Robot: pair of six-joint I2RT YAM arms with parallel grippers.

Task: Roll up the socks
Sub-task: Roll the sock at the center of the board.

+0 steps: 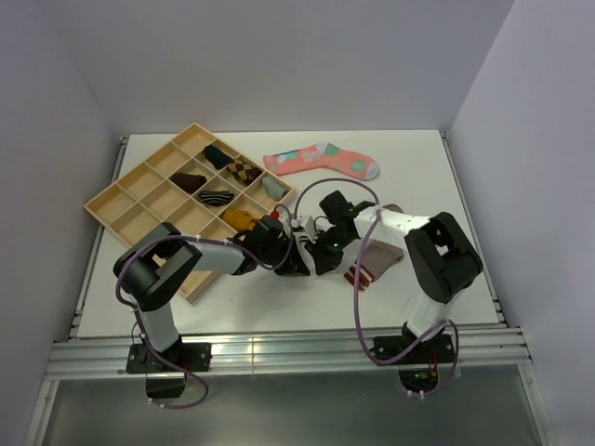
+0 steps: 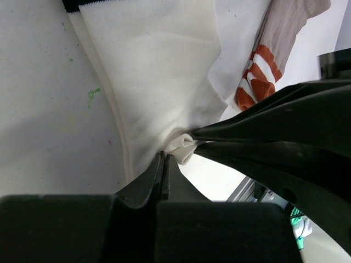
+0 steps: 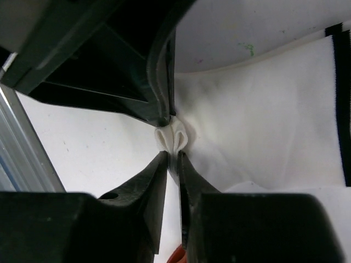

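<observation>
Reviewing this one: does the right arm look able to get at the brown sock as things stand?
Probably not yet. The right gripper is shut on a pinch of the white sock. The brown sock lies close beside that arm, its cuff uncovered, so it is likely reachable after letting go.

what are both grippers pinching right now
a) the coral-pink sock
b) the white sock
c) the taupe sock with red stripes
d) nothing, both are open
b: in the wrist views the left gripper and the right gripper are both closed on one bunched fold of the white sock, while the taupe sock lies off to the side.
</observation>
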